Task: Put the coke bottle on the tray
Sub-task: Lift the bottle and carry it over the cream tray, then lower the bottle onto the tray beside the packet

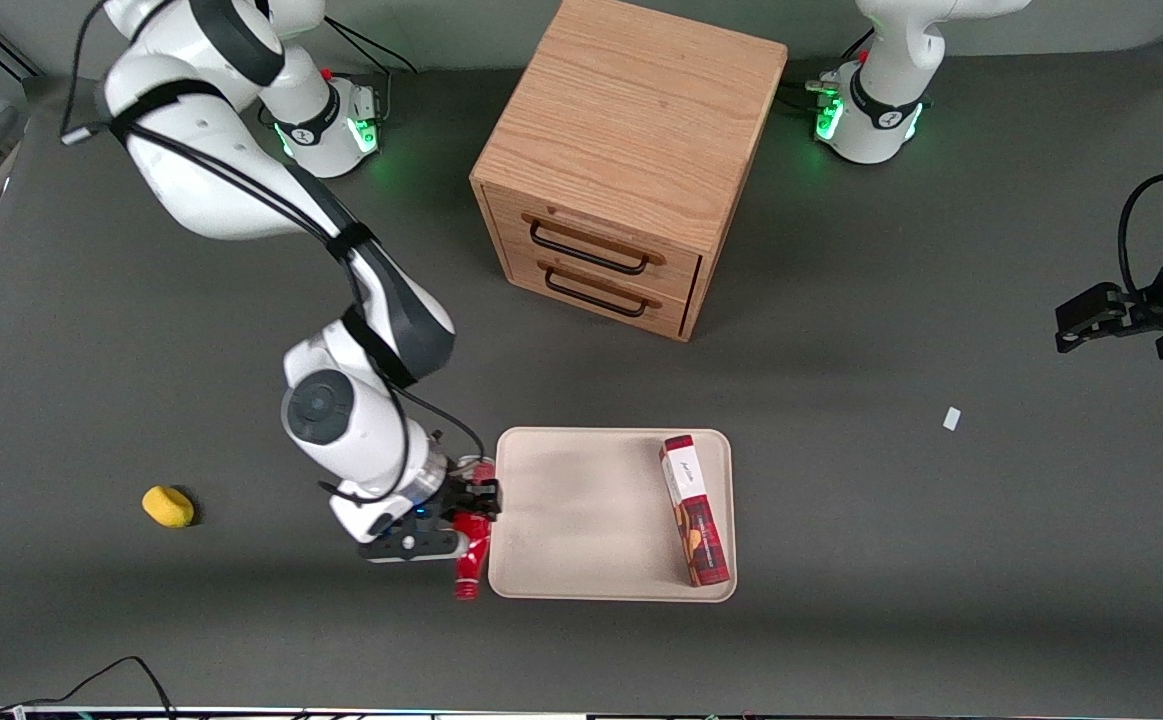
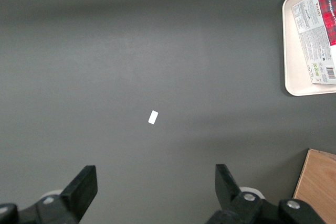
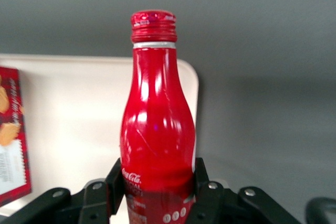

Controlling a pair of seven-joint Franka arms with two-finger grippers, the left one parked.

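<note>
Gripper: the right arm's gripper (image 1: 468, 515) hangs low at the working-arm edge of the tray, fingers pinching the coke bottle across its lower body; the wrist view shows a black finger (image 3: 116, 182) pressed to each flank of the red shell.
Lemon-like lump: a small yellow object (image 1: 168, 506) lies on the dark table (image 1: 941, 560) toward the working arm's end, well apart from everything and, I would say, no part of this job.
Coke bottle: the coke bottle (image 1: 472, 555) is held lying roughly level, its cap (image 3: 153, 19) pointing toward the front camera, its body running along the tray's edge, not over the tray floor. Gripping low on the body probably leaves the neck free and keeps the fingers clear of the rim.
Tray: the beige tray (image 1: 581, 500) sits just beside the bottle, most of its floor bare, which gives plenty of room for a set-down.
Box: a red-and-white box (image 1: 694, 510) lies inside the tray along the edge toward the parked arm, well apart from the bottle, so it should not get in the way.
Cabinet: a wooden drawer cabinet (image 1: 631, 150) stands farther from the front camera than the tray, both drawers shut.
Paper scrap: a small white tag (image 1: 952, 418) lies toward the parked arm's end.
Progress: bottle in hand but not yet on the tray; a short carry sideways over the rim seems to be what remains.
</note>
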